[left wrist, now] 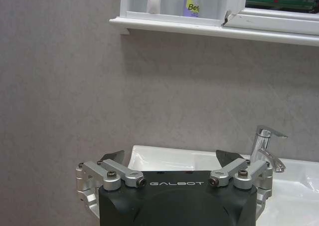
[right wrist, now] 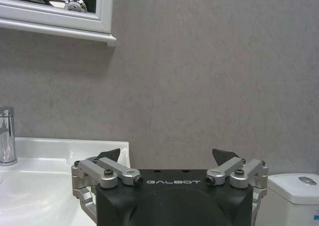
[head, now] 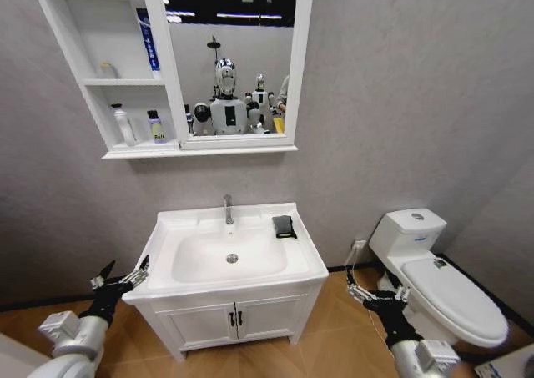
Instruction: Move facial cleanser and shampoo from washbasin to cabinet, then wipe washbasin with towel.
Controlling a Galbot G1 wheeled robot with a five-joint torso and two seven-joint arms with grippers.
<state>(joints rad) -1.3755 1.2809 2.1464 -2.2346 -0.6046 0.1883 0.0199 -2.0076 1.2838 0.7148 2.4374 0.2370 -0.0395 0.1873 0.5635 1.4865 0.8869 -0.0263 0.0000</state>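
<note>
With both jaws spread empty beside the washbasin [head: 167,265], your right gripper [head: 373,294] could knock the towel [head: 284,226] toward the tap [head: 228,209].

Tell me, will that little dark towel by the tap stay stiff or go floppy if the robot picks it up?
The towel is a folded cloth lying flat on the washbasin rim, so it will probably droop and may unfold when pinched. It looks small and thin, so likely light. On the smooth white ceramic, a push would probably slide it rather than roll it.
</note>
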